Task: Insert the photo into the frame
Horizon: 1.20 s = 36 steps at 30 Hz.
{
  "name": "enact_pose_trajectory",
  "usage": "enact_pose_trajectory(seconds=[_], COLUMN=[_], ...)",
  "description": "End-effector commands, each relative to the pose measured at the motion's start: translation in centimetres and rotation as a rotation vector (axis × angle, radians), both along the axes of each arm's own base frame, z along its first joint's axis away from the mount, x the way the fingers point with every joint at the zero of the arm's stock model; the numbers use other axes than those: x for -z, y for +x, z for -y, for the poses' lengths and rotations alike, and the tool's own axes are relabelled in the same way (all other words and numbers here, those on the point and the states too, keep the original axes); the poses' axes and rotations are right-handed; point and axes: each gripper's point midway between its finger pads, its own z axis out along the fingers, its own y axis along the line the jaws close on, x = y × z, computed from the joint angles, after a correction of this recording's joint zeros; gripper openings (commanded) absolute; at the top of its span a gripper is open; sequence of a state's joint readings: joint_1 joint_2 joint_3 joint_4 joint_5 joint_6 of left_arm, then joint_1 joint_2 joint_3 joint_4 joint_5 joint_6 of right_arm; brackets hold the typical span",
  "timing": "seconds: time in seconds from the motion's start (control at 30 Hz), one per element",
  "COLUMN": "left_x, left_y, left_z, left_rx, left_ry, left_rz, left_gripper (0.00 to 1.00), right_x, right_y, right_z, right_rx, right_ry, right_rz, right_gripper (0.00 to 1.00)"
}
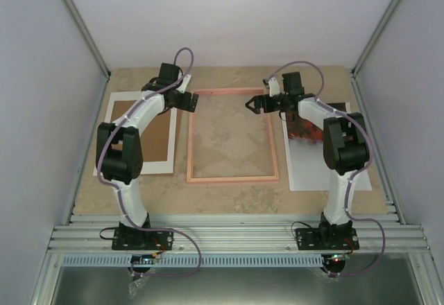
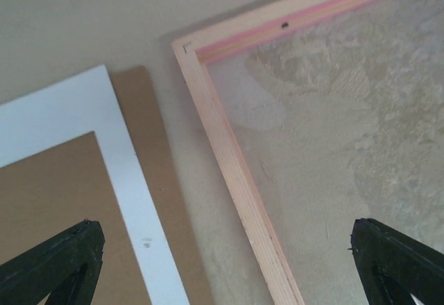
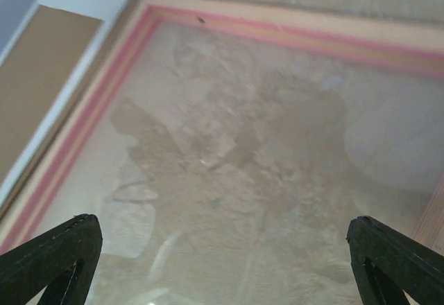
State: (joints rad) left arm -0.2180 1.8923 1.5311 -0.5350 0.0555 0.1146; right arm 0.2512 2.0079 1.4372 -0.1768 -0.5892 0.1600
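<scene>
We've got the left hand (image 1: 192,101) and right hand (image 1: 252,104) both spread empty over the far end of the frame (image 1: 232,178), the photo (image 1: 312,163) seemingly untouched just right of it on the bench (image 1: 229,197), so next comes grasping its edge.

A mottled beige tabletop (image 1: 229,197) fills the middle of a booth closed in at the back and on both sides by plain, pale grey-lilac wall panels (image 1: 236,14). Slanting aluminium posts (image 1: 80,24) join the panels at the corners. Ribbed aluminium rails (image 1: 236,236) run along the near edge above a dull grey metal sheet (image 1: 236,284), and the light is soft and even, casting only faint shadows.
</scene>
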Motion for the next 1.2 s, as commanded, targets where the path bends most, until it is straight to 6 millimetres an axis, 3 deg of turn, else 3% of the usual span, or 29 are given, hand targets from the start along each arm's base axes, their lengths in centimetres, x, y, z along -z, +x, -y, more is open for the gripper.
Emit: enact_pose_trajectory(seconds=[0.0, 0.2, 0.33, 0.53, 0.77, 0.93, 1.07, 1.17], left_x=[2.9, 5.8, 5.6, 1.6, -0.7, -0.6, 0.7, 2.4], left_y=[0.6, -0.1, -0.2, -1.8, -7.6, -13.0, -17.4, -20.0], left_z=[1.0, 1.0, 0.7, -0.1, -1.2, -3.4, -5.9, -8.4], left_rx=[0.022, 0.040, 0.033, 0.038, 0.107, 0.202, 0.298, 0.347], left_ry=[-0.018, -0.001, 0.006, 0.027, 0.063, 0.149, 0.252, 0.334], left_rz=[-0.053, -0.099, -0.089, -0.034, -0.027, -0.043, -0.073, -0.109], left_gripper=[1.00, 1.00, 0.99, 0.99, 0.99, 1.00, 1.00, 0.99], right_x=[3.5, 6.4, 5.8, -2.3, -10.4, -13.7, -15.0, -15.7], right_y=[1.4, 1.0, 0.1, -0.8, -3.2, -5.5, -9.4, -11.2], right_z=[0.2, 0.7, 0.4, 0.3, 3.1, 5.2, 4.4, 3.9], right_rx=[0.059, 0.076, 0.047, -0.003, 0.013, 0.041, -0.093, -0.139], right_ry=[-0.026, -0.061, -0.048, -0.021, -0.146, -0.183, -0.128, -0.081], right_rz=[-0.055, -0.107, -0.106, 0.051, 0.356, 0.476, 0.540, 0.544], right_gripper=[0.98, 0.98, 0.98, 0.98, 0.98, 0.98, 0.98, 0.98])
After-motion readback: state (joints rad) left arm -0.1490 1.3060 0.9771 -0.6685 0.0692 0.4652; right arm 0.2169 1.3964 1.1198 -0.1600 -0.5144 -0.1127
